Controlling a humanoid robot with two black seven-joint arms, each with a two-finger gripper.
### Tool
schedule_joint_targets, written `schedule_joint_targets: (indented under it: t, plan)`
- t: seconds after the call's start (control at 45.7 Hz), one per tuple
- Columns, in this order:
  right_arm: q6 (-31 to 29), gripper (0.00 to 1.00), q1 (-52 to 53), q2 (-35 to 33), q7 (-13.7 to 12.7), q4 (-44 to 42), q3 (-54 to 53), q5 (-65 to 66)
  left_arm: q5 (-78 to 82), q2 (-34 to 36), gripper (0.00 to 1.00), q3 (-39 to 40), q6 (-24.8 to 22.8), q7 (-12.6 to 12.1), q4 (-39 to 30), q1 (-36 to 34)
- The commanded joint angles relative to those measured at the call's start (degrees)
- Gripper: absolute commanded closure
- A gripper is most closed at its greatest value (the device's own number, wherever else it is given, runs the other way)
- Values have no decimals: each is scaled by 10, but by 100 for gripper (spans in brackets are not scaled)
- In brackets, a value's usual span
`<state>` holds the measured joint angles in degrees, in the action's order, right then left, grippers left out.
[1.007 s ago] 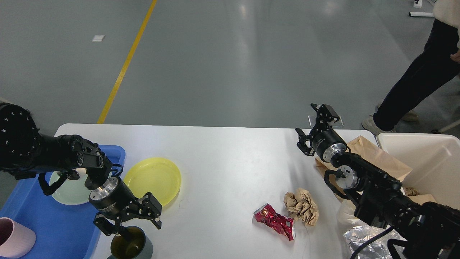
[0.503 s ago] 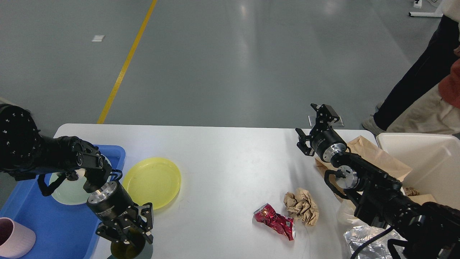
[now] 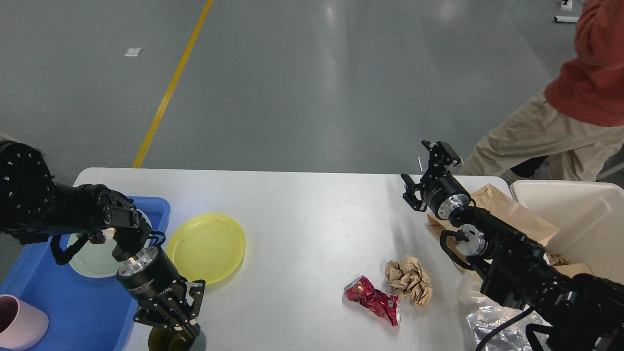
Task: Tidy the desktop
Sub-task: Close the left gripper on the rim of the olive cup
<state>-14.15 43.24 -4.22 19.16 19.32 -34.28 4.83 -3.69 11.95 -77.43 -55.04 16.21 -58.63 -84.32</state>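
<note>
a: grey floor with a yellow line (image 3: 170, 87) behind, white desktop (image 3: 302, 219) filling the lower half. far left?
b: blue tray (image 3: 73, 312) with a pink cup (image 3: 19, 327) and a pale plate (image 3: 92, 261). left gripper (image 3: 170, 321) is pinched on the rim of a dark cup (image 3: 168, 340), yellow plate (image 3: 207, 246) just beside.
a: right side?
b: crushed red can (image 3: 373, 298) touching a crumpled paper ball (image 3: 409, 279), right gripper (image 3: 423, 170) spread with nothing in it, then the cream bin (image 3: 580, 219).

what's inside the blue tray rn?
In the blue tray: a pale green plate and a pink cup. The left arm covers part of the plate and the tray's far end.
</note>
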Motion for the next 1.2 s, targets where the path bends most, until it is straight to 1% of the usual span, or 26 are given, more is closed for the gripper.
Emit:
schedule_joint_targets:
  t: [0.0,0.372,0.81,1.182]
  plan:
    - [0,0,0,0,0,0,0,0,-1,0,100,0,0,0,0,0]
    - [0,0,0,0,0,0,0,0,0,1,100,-1,0,1,0,-2]
    - [0,0,0,0,0,0,0,0,0,10,100,-17,0,5,-3,-53]
    - [0,0,0,0,0,0,0,0,-1,10,100,-17,0,7,-5,-53]
